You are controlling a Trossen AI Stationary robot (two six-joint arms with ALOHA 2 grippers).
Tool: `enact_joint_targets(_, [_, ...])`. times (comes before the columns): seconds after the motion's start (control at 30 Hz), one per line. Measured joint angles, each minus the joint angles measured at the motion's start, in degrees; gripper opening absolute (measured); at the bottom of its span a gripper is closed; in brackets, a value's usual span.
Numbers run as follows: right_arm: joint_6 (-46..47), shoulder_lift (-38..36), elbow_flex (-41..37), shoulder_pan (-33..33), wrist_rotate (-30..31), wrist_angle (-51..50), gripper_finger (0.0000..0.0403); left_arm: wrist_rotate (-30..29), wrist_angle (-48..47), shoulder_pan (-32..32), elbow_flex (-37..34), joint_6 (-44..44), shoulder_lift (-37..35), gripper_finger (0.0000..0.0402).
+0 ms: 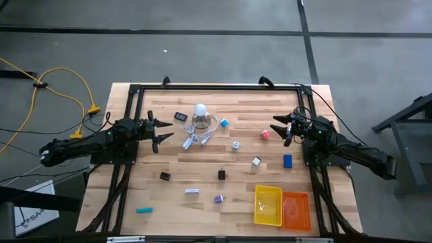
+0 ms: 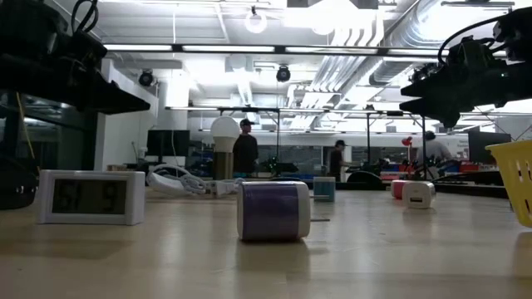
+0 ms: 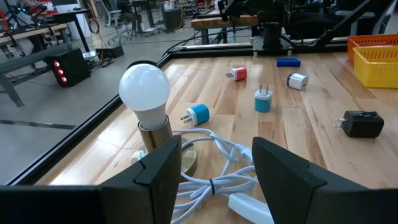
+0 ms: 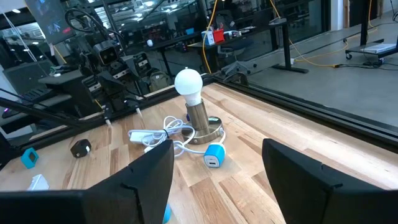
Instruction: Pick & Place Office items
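Small office items lie scattered on the wooden table: a blue plug (image 1: 223, 123), a pink one (image 1: 265, 134), two white cubes (image 1: 235, 145) (image 1: 256, 161), a blue block (image 1: 287, 160), two black pieces (image 1: 164, 176) (image 1: 221, 175), a purple-and-white piece (image 2: 273, 210) and a teal stick (image 1: 143, 210). My left gripper (image 1: 156, 133) hovers open at the left edge, pointing at the bulb lamp (image 3: 144, 87). At the right edge, my right gripper (image 1: 280, 127) hovers open near the pink plug. Neither has anything between its fingers.
The white-bulb lamp (image 1: 200, 111) with its looped white cord (image 1: 196, 140) stands at the middle far side. A yellow mesh tray (image 1: 268, 204) and an orange one (image 1: 295, 209) sit at the near right. A small digital clock (image 2: 90, 198) lies near the lamp. A black frame (image 1: 216, 86) rims the table.
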Motion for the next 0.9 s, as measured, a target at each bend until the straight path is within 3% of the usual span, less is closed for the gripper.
enact_joint_targets(0.77, [-0.01, 0.02, -0.01, -0.02, -0.01, 0.00, 0.0232, -1.05, 0.76, 0.00, 0.00, -0.04, 0.00, 0.0189])
enact_joint_targets(0.9, [0.00, 0.00, 0.00, -0.01, -0.01, 0.00, 0.0232, -1.05, 0.96, -0.04, 0.00, -3.28, 0.02, 0.0189])
